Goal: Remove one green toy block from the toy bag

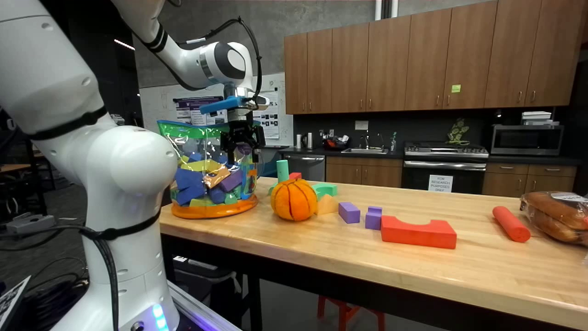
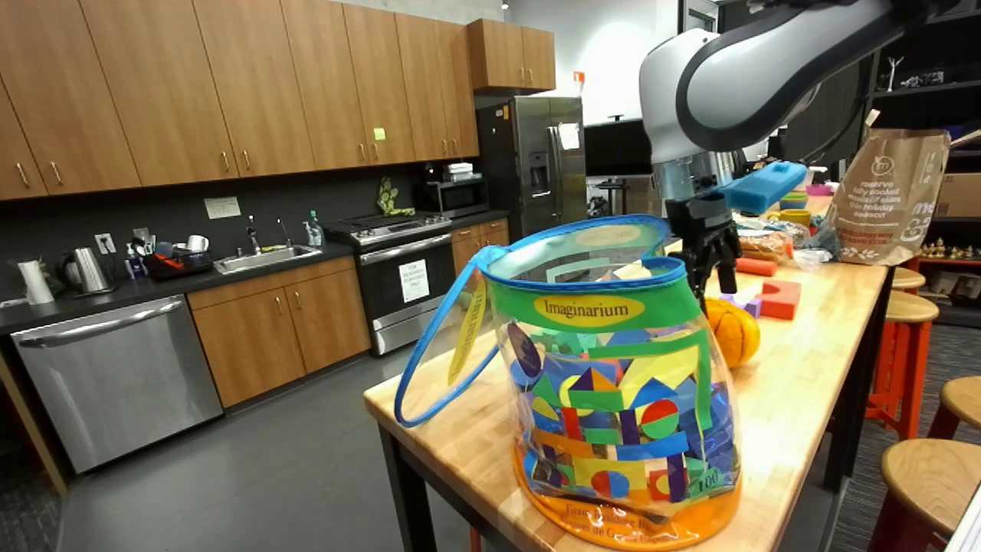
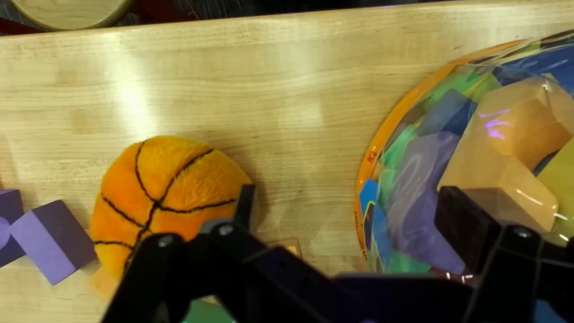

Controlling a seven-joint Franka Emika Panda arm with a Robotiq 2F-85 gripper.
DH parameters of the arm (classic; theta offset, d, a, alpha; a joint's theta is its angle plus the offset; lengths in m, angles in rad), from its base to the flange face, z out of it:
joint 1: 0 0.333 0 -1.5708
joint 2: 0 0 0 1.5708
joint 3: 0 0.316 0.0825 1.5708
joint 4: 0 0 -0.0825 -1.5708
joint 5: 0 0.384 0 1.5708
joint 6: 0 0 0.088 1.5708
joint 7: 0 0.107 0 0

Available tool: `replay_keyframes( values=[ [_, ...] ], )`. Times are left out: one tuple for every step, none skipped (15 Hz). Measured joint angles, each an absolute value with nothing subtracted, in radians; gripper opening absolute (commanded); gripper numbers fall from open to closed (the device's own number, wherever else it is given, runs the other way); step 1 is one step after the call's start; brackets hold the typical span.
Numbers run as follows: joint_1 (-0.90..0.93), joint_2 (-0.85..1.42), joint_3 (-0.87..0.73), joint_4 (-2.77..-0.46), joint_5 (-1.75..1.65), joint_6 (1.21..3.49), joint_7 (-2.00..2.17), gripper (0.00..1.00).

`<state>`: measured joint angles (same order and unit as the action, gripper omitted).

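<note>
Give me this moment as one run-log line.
pincer: open, empty | place: beside toy bag | toy bag: upright, blocks inside | orange toy: on table

Clear plastic toy bag [image 2: 598,399], roughly cylindrical, w/ green top band, blue rim & orange base, stands upright on pale wood tabletop [image 1: 321,239], nr its end. Band reads "Imaginarium"; wall printed w/ multicol. shapes. Top's open: clear lid flap [image 2: 469,333] w/ blue edging hangs down outside. Inside, jumbled blue, yellow, purple & orange blocks [image 1: 188,179], w/ green toy blocks [image 3: 457,85] low among them, partly covered, seen thru plastic.
</note>
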<state>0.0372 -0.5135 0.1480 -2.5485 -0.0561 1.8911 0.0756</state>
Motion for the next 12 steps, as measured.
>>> replay_keyframes(
  values=[
    [0.037,-0.514,0.148,-2.548,-0.056,1.891,0.076,1.00],
    [0.037,-0.514,0.148,-2.549,-0.056,1.891,0.076,1.00],
    [0.037,-0.514,0.148,-2.549,-0.056,1.891,0.076,1.00],
    [0.037,-0.514,0.148,-2.549,-0.056,1.891,0.076,1.00],
    [0.037,-0.514,0.148,-2.549,-0.056,1.891,0.076,1.00],
    [0.037,-0.514,0.148,-2.549,-0.056,1.891,0.076,1.00],
    [0.037,-0.514,0.148,-2.549,-0.056,1.891,0.076,1.00],
    [0.038,-0.514,0.146,-2.549,-0.055,1.888,0.075,1.00],
    [0.039,-0.513,0.145,-2.548,-0.054,1.881,0.075,1.00],
    [0.039,-0.514,0.143,-2.547,-0.054,1.867,0.075,1.00],
    [0.039,-0.514,0.142,-2.543,-0.051,1.850,0.076,1.00],
    [0.040,-0.515,0.139,-2.534,-0.044,1.829,0.076,1.00]
  ],
)
